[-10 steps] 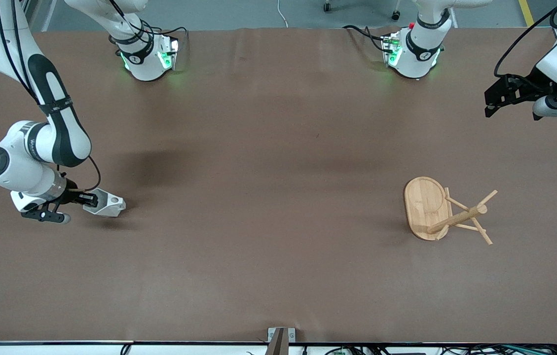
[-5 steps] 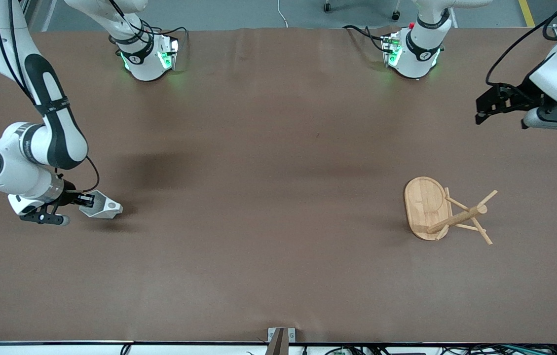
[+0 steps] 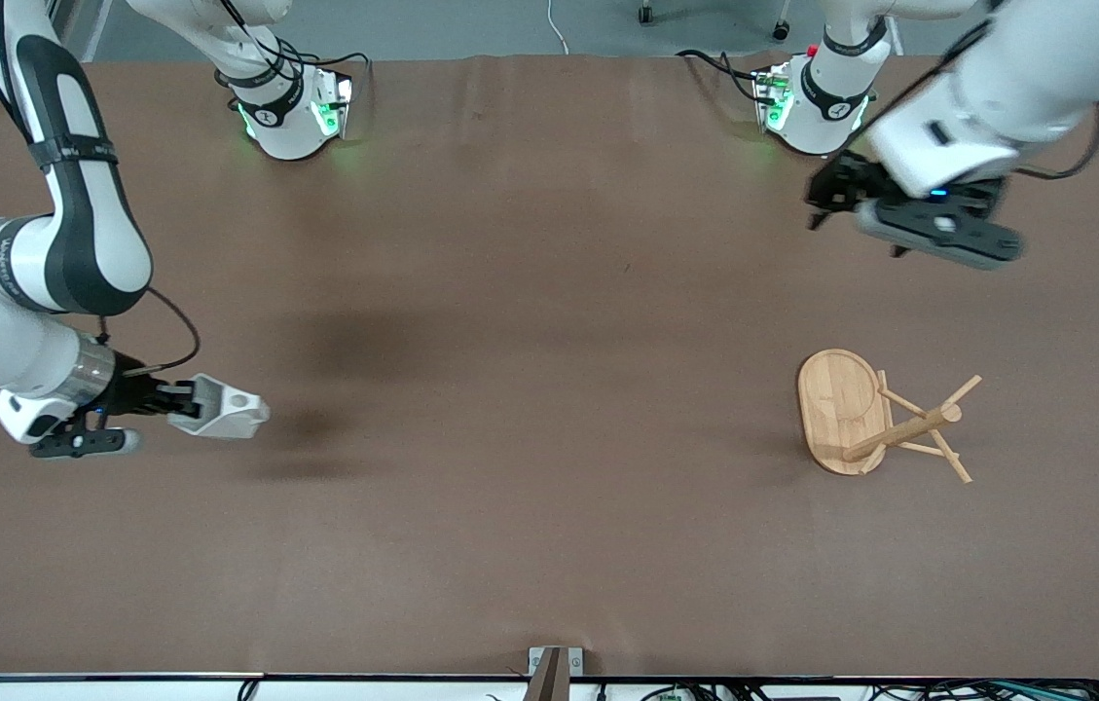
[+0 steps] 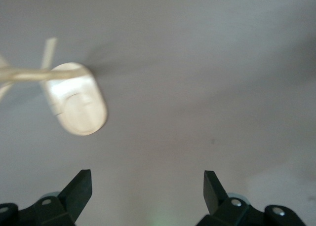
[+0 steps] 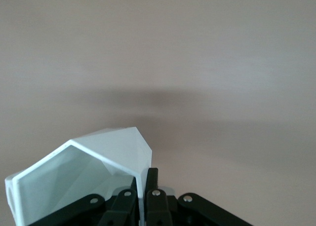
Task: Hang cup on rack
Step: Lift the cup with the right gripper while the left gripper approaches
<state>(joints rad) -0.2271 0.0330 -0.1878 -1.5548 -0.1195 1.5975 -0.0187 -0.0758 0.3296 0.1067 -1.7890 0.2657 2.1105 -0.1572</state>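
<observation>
Front cam sits high across the bench [image 3: 549,545] from you, facing both bases and taking in the whole top. Left wrist cam looks out past its open end effector [image 4: 147,185] from well up, sharing the rack [image 4: 74,100] w/ the front view [image 3: 875,414]. Right wrist cam is right up close on the cup [image 5: 81,179].

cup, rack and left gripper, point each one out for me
cup [image 3: 223,410], front view, on its white faceted side
rack [image 3: 839,401], front view, on its bare oval base
left gripper [image 4: 145,185], left wrist view, midway between its open fingertips
</observation>
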